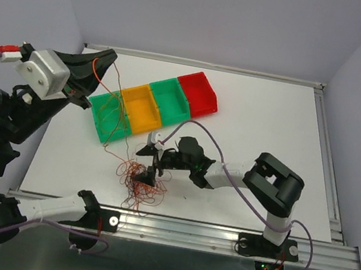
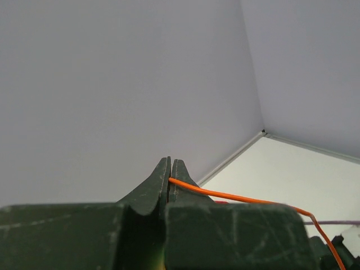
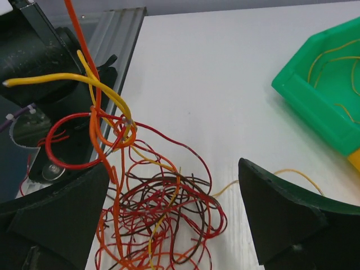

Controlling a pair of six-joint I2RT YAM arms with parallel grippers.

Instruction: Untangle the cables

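On your left, the left claw (image 1: 105,59) hangs raised over the worktop's (image 1: 268,115) far-left corner. Its wrist view shows it pressed together on an orange cable (image 2: 242,198). From above, that cable drops toward the tangle (image 1: 140,184) near the front edge, though it is too thin to trace all the way. The right claw (image 1: 152,174) sits over the tangle, spread wide. Its wrist view alone separates red, orange, yellow and dark strands, and shows yellow strands in the green bin (image 3: 315,90). The tangle's lower part is cut off there.
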